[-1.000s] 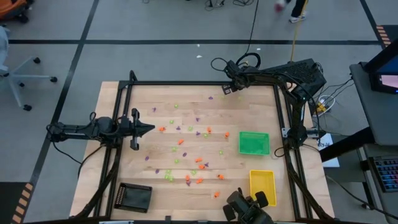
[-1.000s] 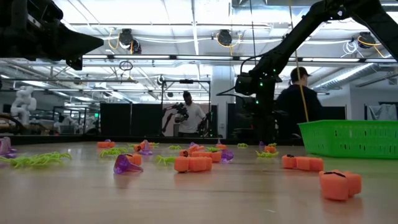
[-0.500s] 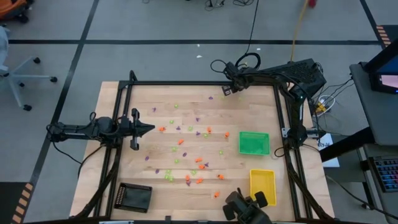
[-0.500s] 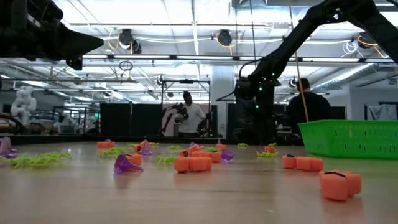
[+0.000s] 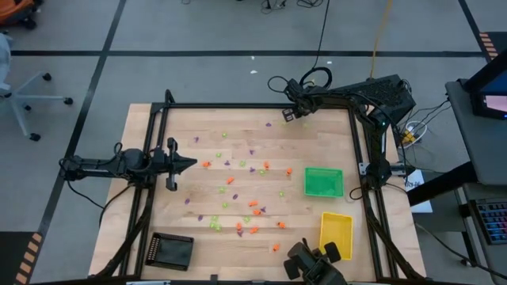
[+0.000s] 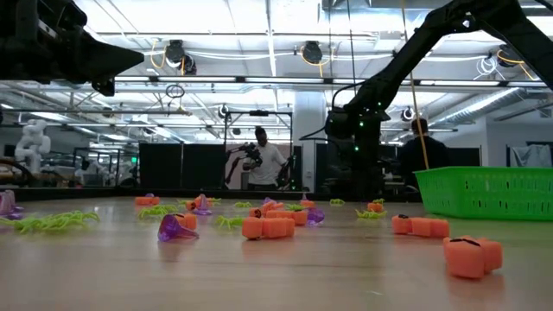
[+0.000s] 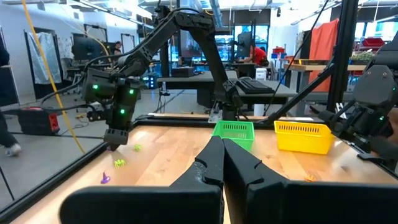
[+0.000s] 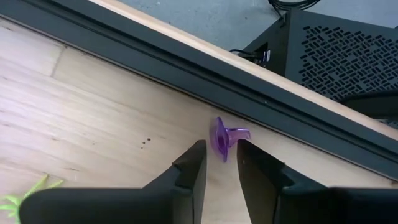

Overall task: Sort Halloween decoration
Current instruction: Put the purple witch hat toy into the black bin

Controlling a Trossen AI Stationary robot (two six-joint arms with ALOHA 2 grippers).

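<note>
Table: pale wooden plank tabletop (image 5: 238, 134) inside a black metal frame (image 5: 238, 105), big workshop room behind it, a person (image 6: 263, 162) standing way back.
Trinkets: tiny orange, purple and lime green plastic Halloween decorations (image 5: 238, 190) scattered mostly across the middle of the table, lots of bare wood along the near and left edges.
Right gripper (image 8: 219, 163): up at the far edge, right by the frame rail, fingers part open around a small purple plastic trinket with a flat disc and a stub (image 8: 222, 138).
Trinket direction: its long axis runs roughly along the rail, disc standing on edge between the fingertips, stub sticking out to one side.
Neighbour: a lime green spidery piece (image 8: 18, 194) lies close by on the wood.
Left gripper (image 5: 192, 165): hanging above the left side, fingers pressed together, holding nothing.
Trays: green mesh plastic tray (image 5: 324, 181), yellow tray (image 5: 334, 233), black tray (image 5: 172, 250), the first 2 on the right, black at the near left.
</note>
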